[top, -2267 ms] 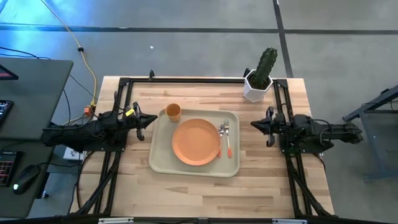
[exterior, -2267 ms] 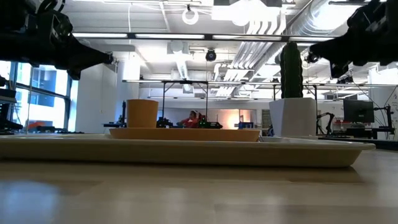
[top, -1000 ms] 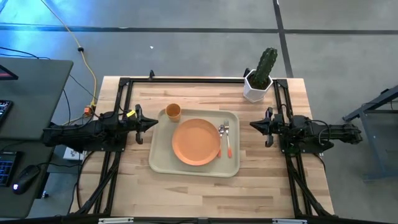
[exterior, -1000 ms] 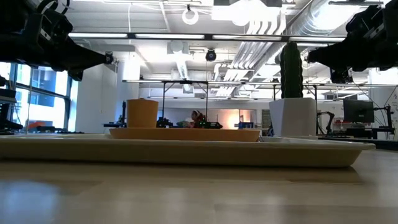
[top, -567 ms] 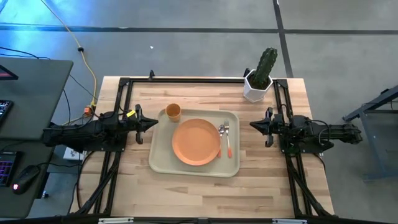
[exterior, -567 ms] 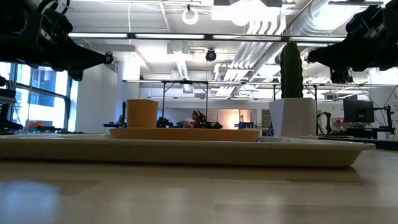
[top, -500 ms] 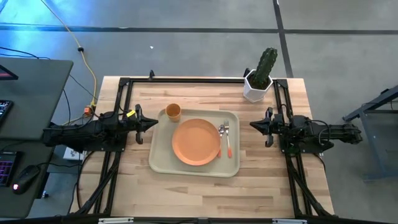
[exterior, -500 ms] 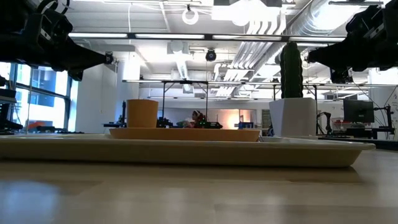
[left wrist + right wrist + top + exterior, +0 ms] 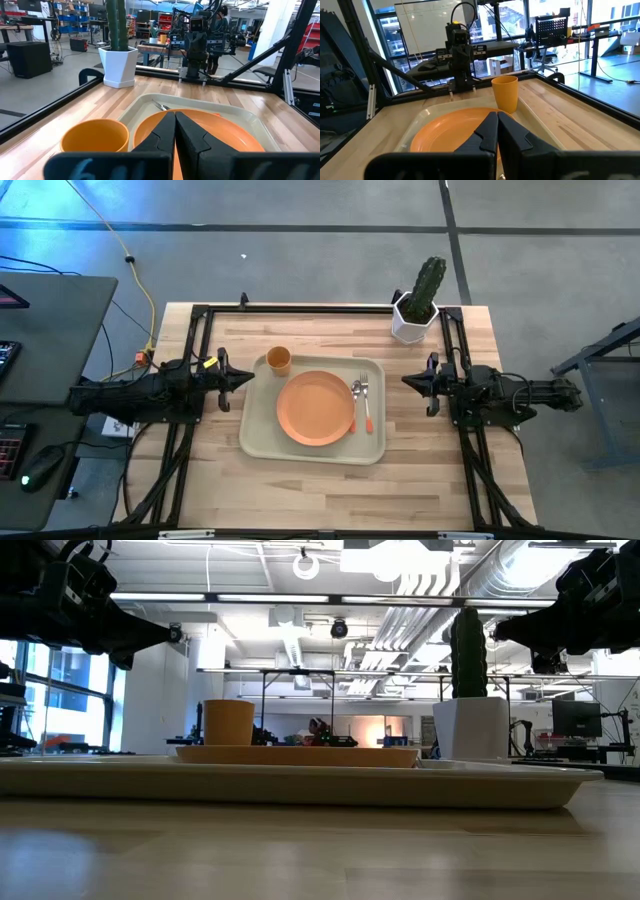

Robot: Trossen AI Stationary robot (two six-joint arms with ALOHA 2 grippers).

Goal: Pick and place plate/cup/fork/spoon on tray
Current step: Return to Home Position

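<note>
The cream tray lies mid-table. The orange plate rests flat in its middle. The orange cup stands upright in the tray's far left corner. The fork and spoon lie side by side along the tray's right part, metal ends toward the far edge. My left gripper is shut and empty, raised just left of the tray. My right gripper is shut and empty, raised right of the tray. The left wrist view shows the cup and plate; the right wrist view shows the plate and cup.
A white hexagonal pot with a green cactus stands at the table's far right corner. Black frame rails run along the table's left, far and right sides. Bare wood lies between the tray and the near edge.
</note>
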